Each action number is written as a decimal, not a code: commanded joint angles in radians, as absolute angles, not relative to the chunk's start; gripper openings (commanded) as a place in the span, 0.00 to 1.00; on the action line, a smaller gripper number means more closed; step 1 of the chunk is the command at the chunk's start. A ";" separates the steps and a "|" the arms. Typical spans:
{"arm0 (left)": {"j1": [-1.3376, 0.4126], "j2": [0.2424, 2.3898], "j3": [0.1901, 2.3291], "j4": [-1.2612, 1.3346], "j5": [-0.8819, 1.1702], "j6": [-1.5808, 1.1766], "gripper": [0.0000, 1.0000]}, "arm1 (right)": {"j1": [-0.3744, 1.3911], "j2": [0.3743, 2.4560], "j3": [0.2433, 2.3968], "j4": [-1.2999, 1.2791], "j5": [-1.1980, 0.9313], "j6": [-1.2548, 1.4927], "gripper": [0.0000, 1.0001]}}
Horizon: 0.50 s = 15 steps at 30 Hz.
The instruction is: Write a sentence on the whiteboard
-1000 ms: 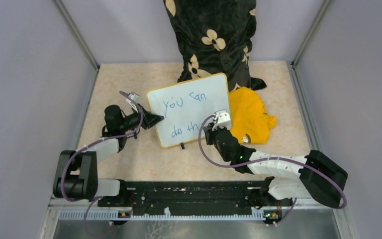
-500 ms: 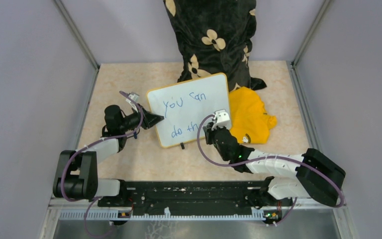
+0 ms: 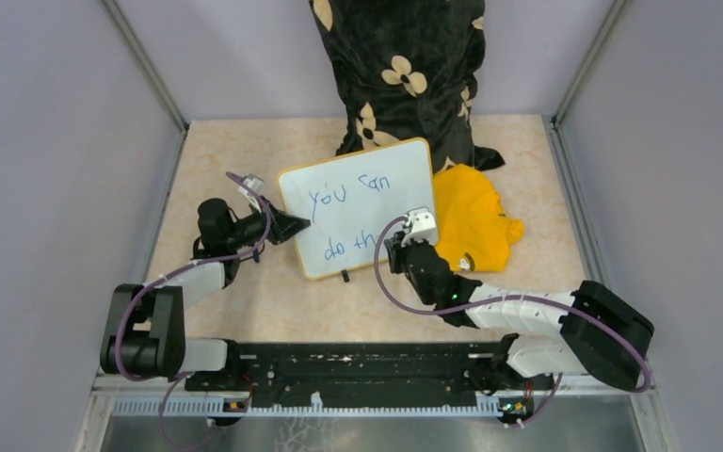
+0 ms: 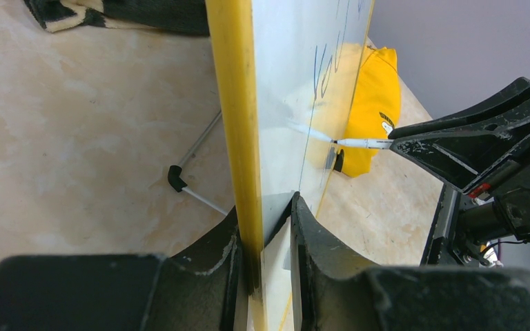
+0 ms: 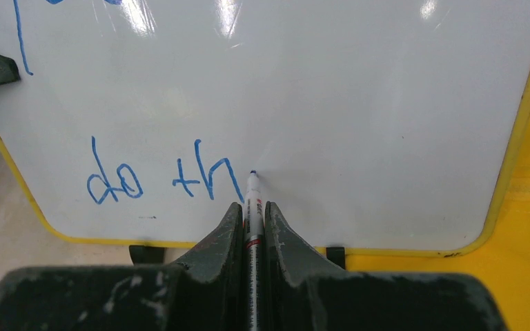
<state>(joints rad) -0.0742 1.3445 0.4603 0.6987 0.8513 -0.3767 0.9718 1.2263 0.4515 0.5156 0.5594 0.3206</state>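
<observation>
From my station I see the whiteboard [image 3: 358,207] standing on its lower edge near the middle of the table [image 3: 235,160]. Its face is turned toward the arms and tipped back a little. Its right side is just beside a crumpled yellow cloth [image 3: 478,221], and its top comes close to the black flowered fabric [image 3: 400,66] at the back wall. My left pincer [image 3: 289,226] is clenched on the board's left side. In the left wrist view one finger [image 4: 210,255] presses the back and the other presses the white face, with the yellow frame squeezed between them. My right pincer [image 3: 403,247] is clamped on a slim white marker [image 5: 252,200], which runs straight out between its two fingers. The marker's blue tip sits on the board's surface. The sentence [image 3: 349,217] is in blue ink and reads "you can" on the upper line and "do th" on the lower line. The tip rests just to the right of the "h". Two small black clips [image 5: 145,253] show under the board's bottom edge. Behind the board, a thin metal rod [image 4: 197,145] with a black end lies on the table. The right arm reaches in low from the right, passing the near edge of the cloth.
</observation>
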 commanded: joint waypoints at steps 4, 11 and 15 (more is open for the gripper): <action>-0.080 1.370 0.466 0.635 0.753 -0.285 0.00 | 0.959 1.202 0.416 0.543 0.551 0.365 0.00; -0.080 1.368 0.466 0.635 0.753 -0.285 0.00 | 0.958 1.189 0.413 0.533 0.547 0.371 0.00; -0.080 1.368 0.466 0.635 0.753 -0.285 0.00 | 0.959 1.153 0.425 0.519 0.541 0.377 0.00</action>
<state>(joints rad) -0.0742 1.3445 0.4610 0.6979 0.8516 -0.3767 0.9718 1.2087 0.4183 0.5144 0.5507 0.3611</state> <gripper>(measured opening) 0.285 0.103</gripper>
